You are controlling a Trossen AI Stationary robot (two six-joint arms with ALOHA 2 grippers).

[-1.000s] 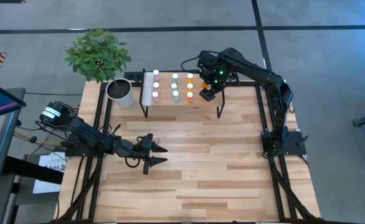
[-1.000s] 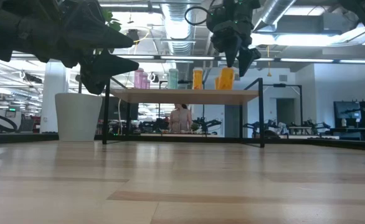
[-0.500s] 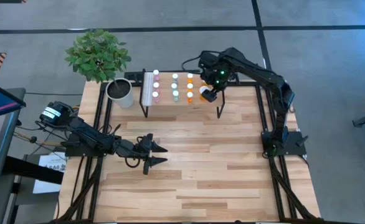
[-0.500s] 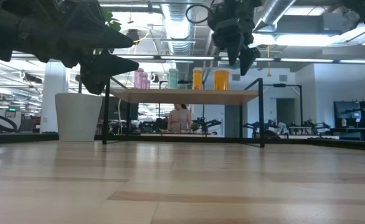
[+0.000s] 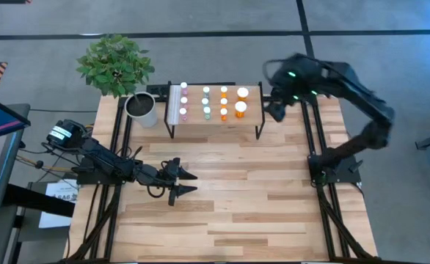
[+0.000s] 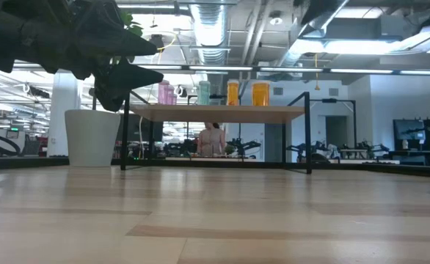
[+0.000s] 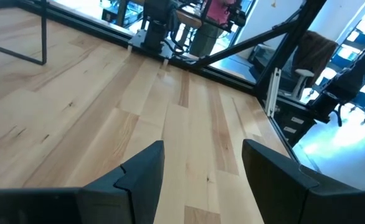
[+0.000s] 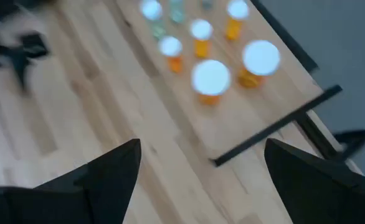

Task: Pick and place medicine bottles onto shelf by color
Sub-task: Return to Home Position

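The shelf stands at the table's far middle on thin black legs. White-capped medicine bottles stand on it in columns: pink, teal, small orange and two larger orange ones at its right end. The low view shows them upright on the shelf. My right gripper hangs open and raised just right of the shelf, looking down on the large orange bottles. My left gripper waits open above the table's left part, nothing between its fingers.
A grey-white pot with a green plant stands beside the shelf's left end. Black rails run along the table's left and right edges. The bare wooden tabletop stretches from the shelf to the near edge.
My right gripper has let go of the nearer large orange bottle, which was tilted and now stands upright at the shelf's right end. The gripper then rose and swung toward the table's right edge, off the shelf.
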